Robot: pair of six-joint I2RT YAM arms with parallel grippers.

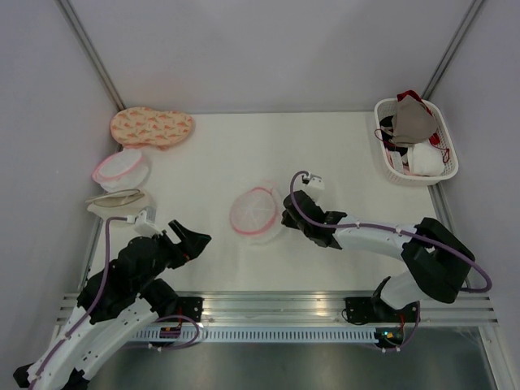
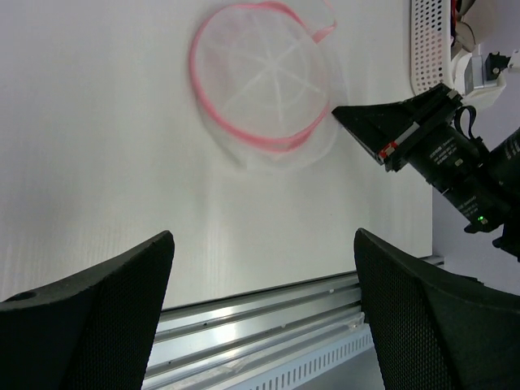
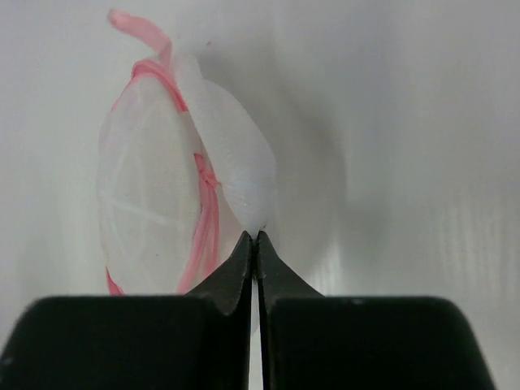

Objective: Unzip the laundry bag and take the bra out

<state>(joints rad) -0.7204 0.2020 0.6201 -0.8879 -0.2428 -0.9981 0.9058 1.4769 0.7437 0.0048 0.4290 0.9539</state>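
1. Black fingers of the right gripper (image 3: 257,236) are pressed together tip to tip, with a thin fold of white mesh caught at their very point. The hold looks slight, so any pull is best made slowly and in line with the fingers, or the mesh may slip out.
2. That mesh belongs to the laundry bag (image 3: 154,203), which lies mid-surface with its pink zipper rim (image 3: 207,227) just left of the pinch in the right wrist view.
3. Nothing taupe shows through the mesh, so the bag looks empty. I cannot tell how far the zip is open.
4. Over the near left of the surface (image 1: 244,146), the left gripper (image 2: 262,237) hovers with its fingers spread wide, holding nothing and well apart from the bag. Pinning the rim with it would probably stop the light bag from dragging.
5. Farthest out, the bra (image 1: 413,120) lies on top of the garments in the white basket (image 1: 443,158) at the far right corner, so the removal seems done.
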